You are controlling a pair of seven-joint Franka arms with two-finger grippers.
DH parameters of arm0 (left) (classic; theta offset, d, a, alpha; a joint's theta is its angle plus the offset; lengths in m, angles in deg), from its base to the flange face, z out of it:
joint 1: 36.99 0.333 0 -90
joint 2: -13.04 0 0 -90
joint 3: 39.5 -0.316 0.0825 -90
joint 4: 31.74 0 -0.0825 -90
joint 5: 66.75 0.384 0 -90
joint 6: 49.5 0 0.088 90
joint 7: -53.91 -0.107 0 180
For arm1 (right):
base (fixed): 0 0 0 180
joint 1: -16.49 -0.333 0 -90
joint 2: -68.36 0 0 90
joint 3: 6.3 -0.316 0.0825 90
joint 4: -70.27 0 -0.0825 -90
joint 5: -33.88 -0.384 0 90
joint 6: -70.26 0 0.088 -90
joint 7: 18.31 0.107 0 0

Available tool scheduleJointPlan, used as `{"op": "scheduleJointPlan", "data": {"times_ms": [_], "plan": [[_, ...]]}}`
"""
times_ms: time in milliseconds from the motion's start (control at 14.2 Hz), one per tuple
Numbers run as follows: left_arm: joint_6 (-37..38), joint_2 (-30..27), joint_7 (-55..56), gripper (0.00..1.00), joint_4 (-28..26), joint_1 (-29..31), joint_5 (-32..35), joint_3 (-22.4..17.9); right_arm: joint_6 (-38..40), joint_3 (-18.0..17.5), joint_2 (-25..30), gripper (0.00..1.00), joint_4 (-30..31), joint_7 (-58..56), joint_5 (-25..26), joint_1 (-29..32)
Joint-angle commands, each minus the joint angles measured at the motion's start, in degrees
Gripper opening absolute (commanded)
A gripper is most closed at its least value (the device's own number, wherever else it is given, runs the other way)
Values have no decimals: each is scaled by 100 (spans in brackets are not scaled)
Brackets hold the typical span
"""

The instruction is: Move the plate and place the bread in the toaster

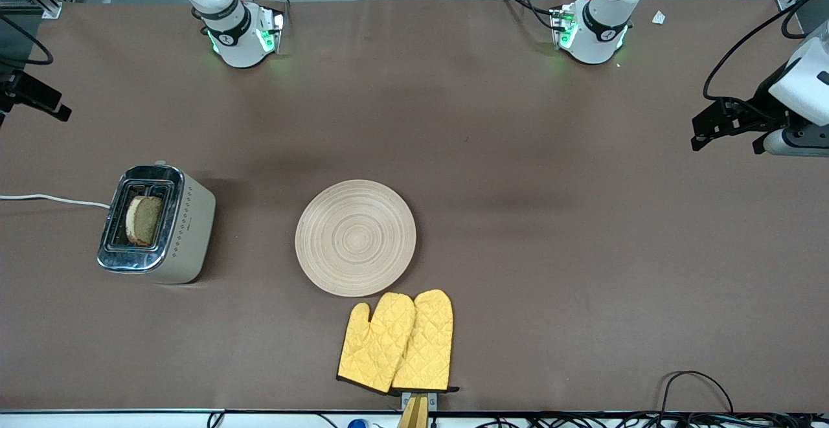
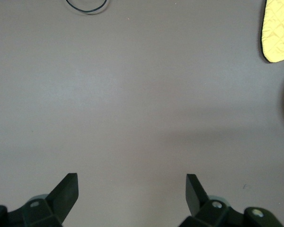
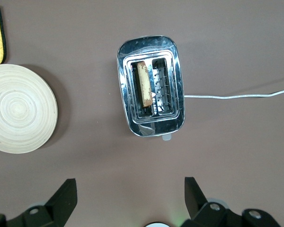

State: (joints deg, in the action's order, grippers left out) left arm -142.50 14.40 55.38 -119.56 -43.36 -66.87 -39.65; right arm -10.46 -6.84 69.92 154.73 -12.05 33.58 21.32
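Observation:
The toaster (image 1: 157, 224) stands toward the right arm's end of the table, its white cord (image 1: 52, 199) trailing off the table edge. The bread (image 1: 144, 219) stands in one slot, its top edge showing; in the right wrist view the bread (image 3: 143, 85) is in the toaster's (image 3: 151, 124) slot nearer the plate (image 3: 19, 109). The plate (image 1: 355, 237) lies empty mid-table. My right gripper (image 3: 130, 187) is open and empty, high above the table near its base. My left gripper (image 2: 131, 182) is open and empty, high over bare table at its own end (image 1: 725, 143).
Two yellow oven mitts (image 1: 398, 342) lie just nearer the front camera than the plate; one also shows in the left wrist view (image 2: 278, 30). Black cables (image 1: 696, 386) lie along the table's front edge.

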Motion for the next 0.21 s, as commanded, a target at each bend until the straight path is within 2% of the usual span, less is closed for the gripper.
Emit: {"op": "scheduleJointPlan", "data": {"times_ms": [0,140], "plan": [[19,-5,-16,100,81,-40,109,-11,-49,-60,135,100,220,-176,-119,79],[19,-5,10,100,81,-40,109,-11,-31,-42,135,100,220,-554,-119,105]]}}
